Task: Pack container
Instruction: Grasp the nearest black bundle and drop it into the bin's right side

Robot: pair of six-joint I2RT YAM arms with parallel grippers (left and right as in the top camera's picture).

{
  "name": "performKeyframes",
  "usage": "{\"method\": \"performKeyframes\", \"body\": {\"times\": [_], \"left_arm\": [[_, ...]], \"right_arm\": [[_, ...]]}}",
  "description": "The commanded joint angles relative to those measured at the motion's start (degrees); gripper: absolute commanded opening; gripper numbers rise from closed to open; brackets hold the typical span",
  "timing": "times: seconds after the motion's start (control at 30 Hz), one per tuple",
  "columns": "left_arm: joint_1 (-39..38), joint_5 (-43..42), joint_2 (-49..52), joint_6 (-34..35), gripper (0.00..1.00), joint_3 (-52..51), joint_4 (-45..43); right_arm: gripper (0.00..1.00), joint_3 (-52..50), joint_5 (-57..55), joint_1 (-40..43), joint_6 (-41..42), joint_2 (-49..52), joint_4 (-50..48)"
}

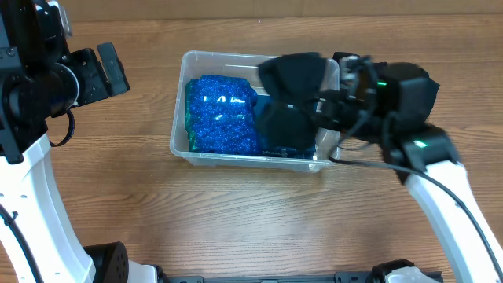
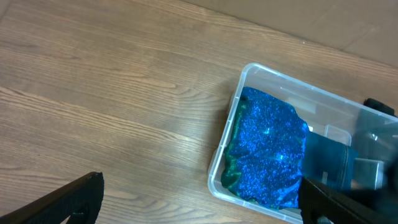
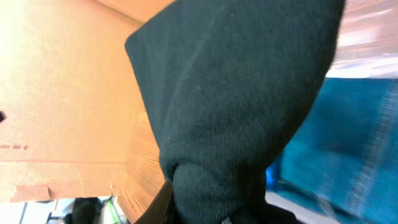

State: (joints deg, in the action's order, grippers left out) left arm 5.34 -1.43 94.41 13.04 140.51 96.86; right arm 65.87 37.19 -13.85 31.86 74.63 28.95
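While my right gripper (image 1: 324,106) is clenched on a black cloth (image 1: 289,98), this cloth hangs over the right half of the container (image 1: 212,56), which stands in the middle of the table (image 1: 236,220). In the wrist view the fabric hides my right fingers. A blue glitter cloth (image 1: 222,114) lies in the left half. My left gripper (image 1: 116,69) hovers well apart on the left, fingers spread wide, holding nothing.
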Motion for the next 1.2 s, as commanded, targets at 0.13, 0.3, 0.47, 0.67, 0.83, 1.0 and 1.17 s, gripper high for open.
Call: {"method": "performKeyframes", "body": {"times": [0.13,0.3,0.47,0.67,0.83,1.0,1.17], "left_arm": [[0.31,0.52,0.20,-1.49,1.00,0.13,-0.09],[0.28,0.55,0.20,-1.49,1.00,0.13,-0.07],[0.28,0.52,0.20,-1.49,1.00,0.13,-0.07],[0.31,0.55,0.20,-1.49,1.00,0.13,-0.09],[0.31,0.52,0.20,-1.49,1.00,0.13,-0.09],[0.28,0.52,0.20,-1.49,1.00,0.13,-0.07],[0.28,0.52,0.20,-1.49,1.00,0.13,-0.07]], "right_arm": [[0.09,0.52,-14.64,-3.76,5.77,12.59,-3.82],[0.87,0.66,-13.46,-2.71,-10.88,15.69,-6.34],[1.00,5.64,-12.70,4.17,-16.90,10.54,1.01],[1.00,10.49,-12.72,18.78,-15.37,5.09,11.19],[1.00,10.32,-12.72,29.59,-15.39,8.90,15.37],[1.00,10.29,-12.66,32.94,-15.37,19.89,13.97],[0.97,10.29,-11.30,31.34,-15.37,30.47,7.61]]}}
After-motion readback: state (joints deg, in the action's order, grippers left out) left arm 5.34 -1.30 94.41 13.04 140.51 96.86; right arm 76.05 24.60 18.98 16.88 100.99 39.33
